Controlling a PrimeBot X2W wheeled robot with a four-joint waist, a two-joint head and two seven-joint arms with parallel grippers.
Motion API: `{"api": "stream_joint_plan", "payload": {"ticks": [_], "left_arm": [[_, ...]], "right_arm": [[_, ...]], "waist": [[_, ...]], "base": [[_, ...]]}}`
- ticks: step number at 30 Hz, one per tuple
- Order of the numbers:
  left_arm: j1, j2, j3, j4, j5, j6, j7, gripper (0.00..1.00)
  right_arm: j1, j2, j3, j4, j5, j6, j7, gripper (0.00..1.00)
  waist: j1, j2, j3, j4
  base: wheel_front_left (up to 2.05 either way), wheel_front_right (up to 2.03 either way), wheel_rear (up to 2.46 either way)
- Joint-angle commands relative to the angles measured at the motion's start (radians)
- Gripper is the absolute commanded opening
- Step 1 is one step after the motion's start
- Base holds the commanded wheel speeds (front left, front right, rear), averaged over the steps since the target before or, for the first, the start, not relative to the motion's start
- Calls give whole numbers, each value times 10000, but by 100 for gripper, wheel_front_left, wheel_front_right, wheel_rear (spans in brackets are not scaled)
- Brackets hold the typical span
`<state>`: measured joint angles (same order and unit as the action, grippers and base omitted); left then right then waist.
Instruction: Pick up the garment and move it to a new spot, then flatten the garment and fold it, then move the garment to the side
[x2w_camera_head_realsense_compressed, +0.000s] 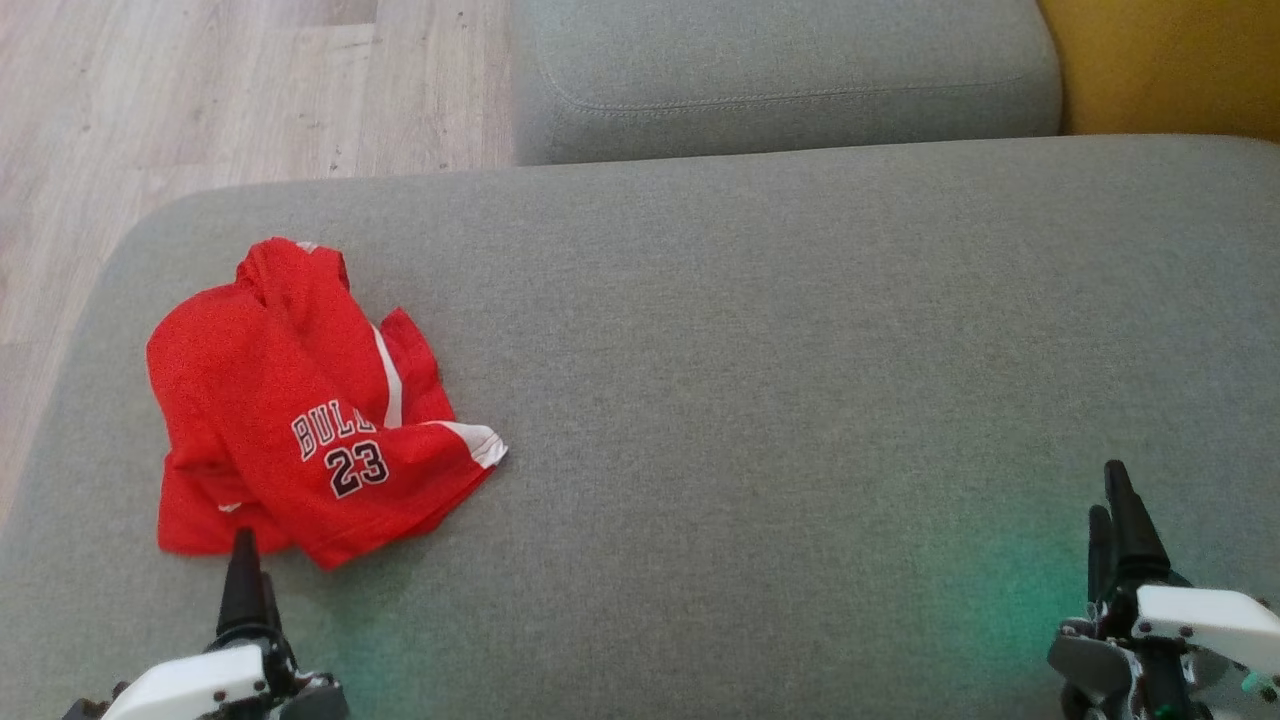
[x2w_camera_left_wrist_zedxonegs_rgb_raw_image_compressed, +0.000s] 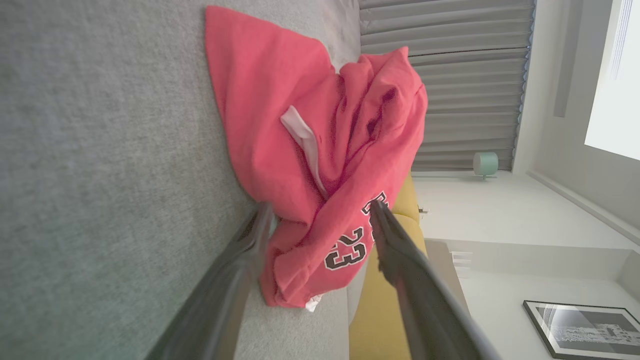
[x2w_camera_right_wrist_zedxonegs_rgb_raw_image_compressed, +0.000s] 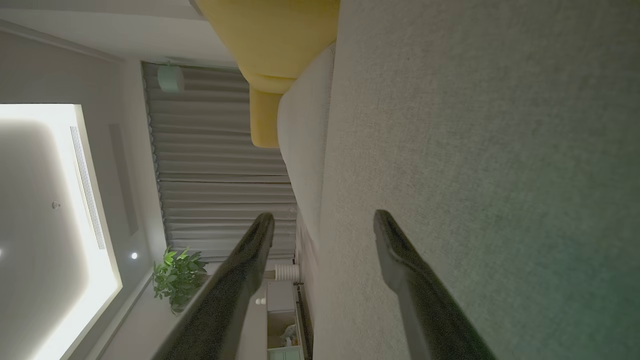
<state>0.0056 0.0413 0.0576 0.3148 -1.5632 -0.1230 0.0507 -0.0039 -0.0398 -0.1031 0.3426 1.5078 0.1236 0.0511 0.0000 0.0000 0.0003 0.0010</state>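
Observation:
The garment (x2w_camera_head_realsense_compressed: 300, 410) is a red jersey with white trim, black-and-white lettering and the number 23. It lies crumpled on the left part of the grey sofa seat (x2w_camera_head_realsense_compressed: 760, 380). My left gripper (x2w_camera_head_realsense_compressed: 244, 560) stands at the jersey's near edge, open. In the left wrist view the garment (x2w_camera_left_wrist_zedxonegs_rgb_raw_image_compressed: 310, 150) bunches just beyond the left gripper (x2w_camera_left_wrist_zedxonegs_rgb_raw_image_compressed: 320, 212), whose fingers straddle its near fold without closing on it. My right gripper (x2w_camera_head_realsense_compressed: 1118, 510) hovers open over bare cushion at the lower right, far from the jersey. In the right wrist view the right gripper (x2w_camera_right_wrist_zedxonegs_rgb_raw_image_compressed: 324, 217) has nothing between its fingers.
A second grey cushion (x2w_camera_head_realsense_compressed: 780, 70) lies behind the seat. A yellow cushion (x2w_camera_head_realsense_compressed: 1170, 60) sits at the back right. Wooden floor (x2w_camera_head_realsense_compressed: 200, 90) lies beyond the seat's left edge. The wide middle of the seat is bare fabric.

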Motion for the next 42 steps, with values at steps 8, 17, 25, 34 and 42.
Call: {"api": "stream_joint_plan", "payload": {"ticks": [8, 17, 25, 34, 42], "left_arm": [[-334, 46, 103, -736, 840, 45, -273, 100], [-429, 50, 37, -1479, 2208, 382, -539, 100], [-537, 53, -443, -2298, 3997, 879, -777, 100], [-590, 57, -1198, -2702, 5867, 1022, -1044, 100], [-640, 61, -1772, -2692, 7279, 834, -1280, 100]], "right_arm": [[-531, -42, 32, -652, -1367, 40, -292, 100], [-549, -48, 244, -1403, -3424, 43, -557, 100], [-589, -53, 466, -1830, -5065, 46, -793, 100], [-627, -59, 804, -2186, -6657, 48, -1058, 100], [-645, -64, 1094, -2434, -8064, 51, -1294, 100]], "waist": [[0, 0, 5, -6], [0, 0, 80, 2], [0, 0, 152, -3], [0, 0, 168, -34], [0, 0, 187, -31]], "base": [[0, 0, 0], [0, 0, 0], [0, 0, 0], [0, 0, 0], [0, 0, 0]]}}
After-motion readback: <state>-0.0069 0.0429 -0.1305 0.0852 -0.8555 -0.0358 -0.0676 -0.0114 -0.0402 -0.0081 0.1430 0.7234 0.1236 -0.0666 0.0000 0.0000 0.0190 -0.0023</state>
